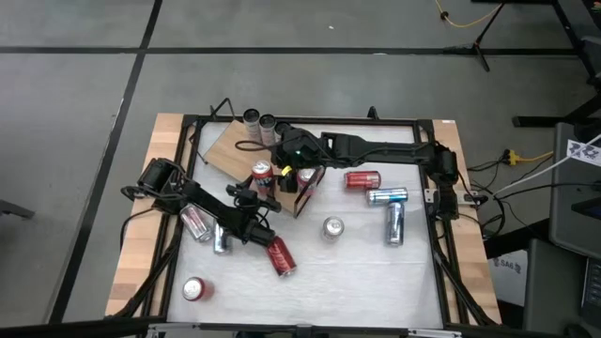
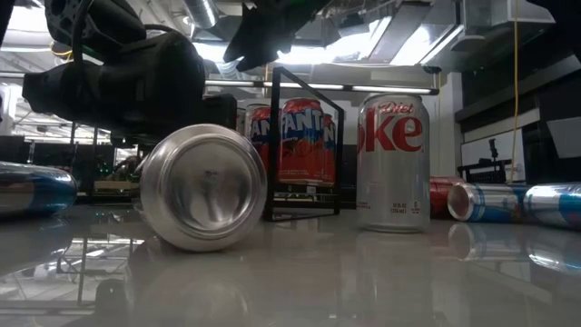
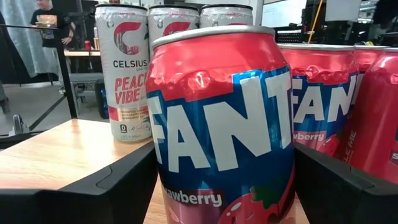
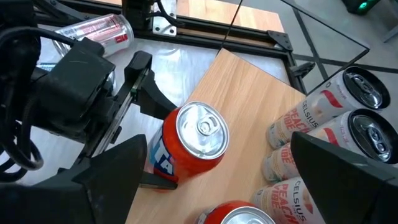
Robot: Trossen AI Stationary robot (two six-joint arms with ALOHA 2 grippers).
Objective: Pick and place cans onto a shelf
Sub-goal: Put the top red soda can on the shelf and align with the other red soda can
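Strawberry Fanta can (image 3: pixel 221 118), standing upright with its silver top up, is filling the left wrist view as the left gripper (image 4: pixel 146 118) is clamping its fingers around it on the shelf (image 4: pixel 249 106). Three slim cans reading "Celsius Peach Vibe" (image 3: pixel 124 71) are standing upright just behind the Fanta can. Above it, the right gripper (image 1: pixel 282 150) is hovering with fingers apart. Beside the shelf, a Diet Coke can (image 2: pixel 392 163) is standing on the surface (image 1: pixel 376 272), while a silver can (image 2: pixel 201 186) is lying end-on.
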